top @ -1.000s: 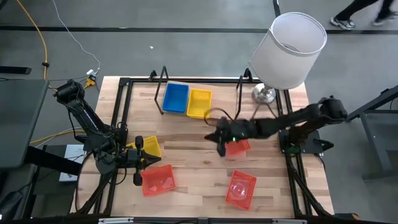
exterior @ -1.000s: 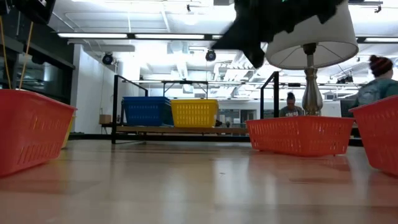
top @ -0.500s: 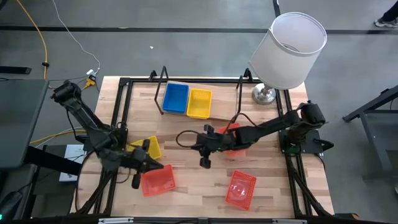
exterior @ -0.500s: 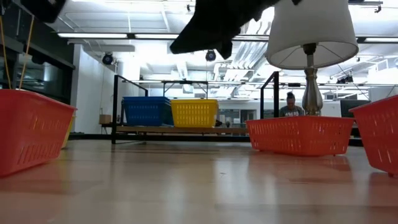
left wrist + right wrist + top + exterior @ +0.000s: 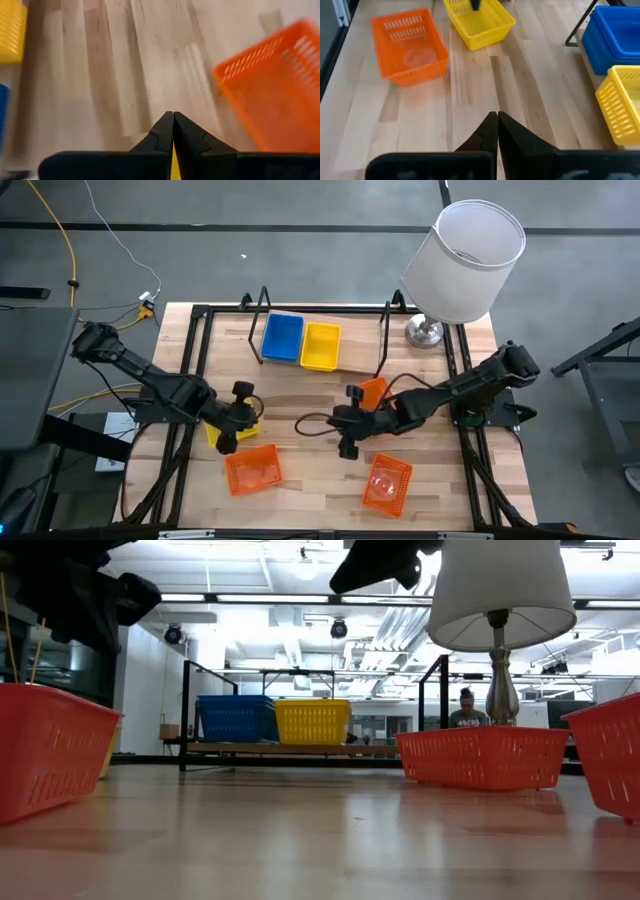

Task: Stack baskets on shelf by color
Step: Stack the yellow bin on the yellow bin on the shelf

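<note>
Worktop: light wood worktop [image 5: 300,420] in a black frame, on a grey floor; a lamp with a white shade [image 5: 465,260] stands at its far right corner.
Shelf: the shelf [image 5: 355,360] lies along the far side of the worktop, with black wire loops at its ends.
On the shelf: a blue basket [image 5: 283,338] and a yellow basket [image 5: 321,345] stand side by side, touching, on the left part of the board.
Loose yellow basket: a second yellow basket [image 5: 212,433] lies near the left edge of the worktop, partly hidden under the left arm.
Orange baskets: one [image 5: 252,470] is at the near left, one [image 5: 387,484] at the near right, and one [image 5: 373,392] is in the middle right, just beside the right arm.
Left claw: the left claw [image 5: 232,438] is clenched and holds nothing; it hangs over the loose yellow basket.
Right claw: the right claw [image 5: 347,442] is clenched and empty, above bare wood between the orange baskets.
Background: in the low view a person [image 5: 467,710] sits far behind the lamp.
</note>
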